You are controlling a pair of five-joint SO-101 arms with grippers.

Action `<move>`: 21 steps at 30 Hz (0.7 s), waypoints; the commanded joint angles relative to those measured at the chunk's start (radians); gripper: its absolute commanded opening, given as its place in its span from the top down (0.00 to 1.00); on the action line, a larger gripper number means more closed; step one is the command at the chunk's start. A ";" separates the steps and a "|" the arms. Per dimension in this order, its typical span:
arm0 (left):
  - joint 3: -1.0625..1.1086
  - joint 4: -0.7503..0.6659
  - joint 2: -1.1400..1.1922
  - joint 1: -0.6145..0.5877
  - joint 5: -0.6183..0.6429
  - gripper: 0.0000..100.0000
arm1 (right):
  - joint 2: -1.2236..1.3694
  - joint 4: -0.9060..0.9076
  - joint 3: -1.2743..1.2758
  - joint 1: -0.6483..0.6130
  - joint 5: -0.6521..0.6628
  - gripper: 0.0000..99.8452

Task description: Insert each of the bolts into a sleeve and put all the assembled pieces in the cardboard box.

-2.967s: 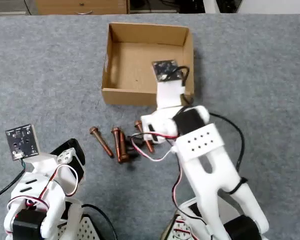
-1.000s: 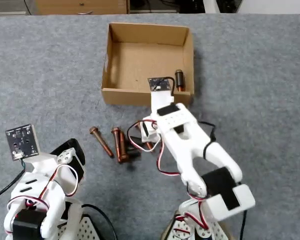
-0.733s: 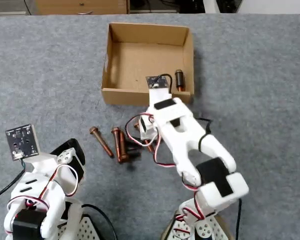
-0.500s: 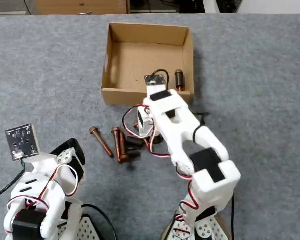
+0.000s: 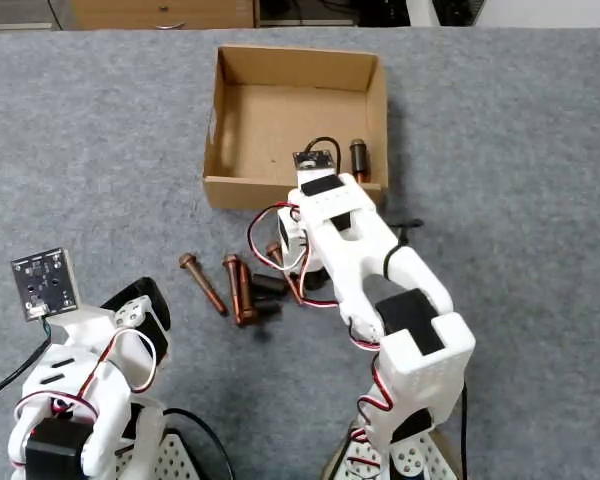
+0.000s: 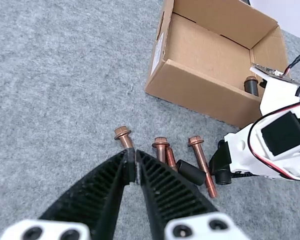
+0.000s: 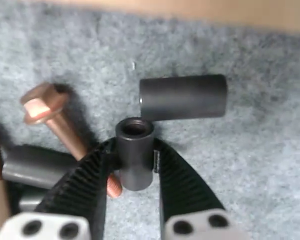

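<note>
right end effector [image 7: 134, 152] clamps upright sleeve [image 7: 135, 170] mid-body | just outside cardboard box [image 5: 250, 190] near wall | sleeve likely light, rigid, slippery: grip flanks, keep bore clear | left end effector [image 6: 135, 167] closed, empty

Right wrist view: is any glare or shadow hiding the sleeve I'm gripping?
Right wrist view: no glare on the held sleeve in the right gripper; only its open bore is dark, and the copper bolt beside it throws a soft shadow on the carpet. High view: even light, with faint shadows under the loose bolts. Left wrist view: the cardboard box is shaded inside.
</note>
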 commanded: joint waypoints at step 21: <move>-0.121 -0.158 0.346 0.101 0.207 0.98 | -0.785 0.215 -0.102 0.131 0.011 1.00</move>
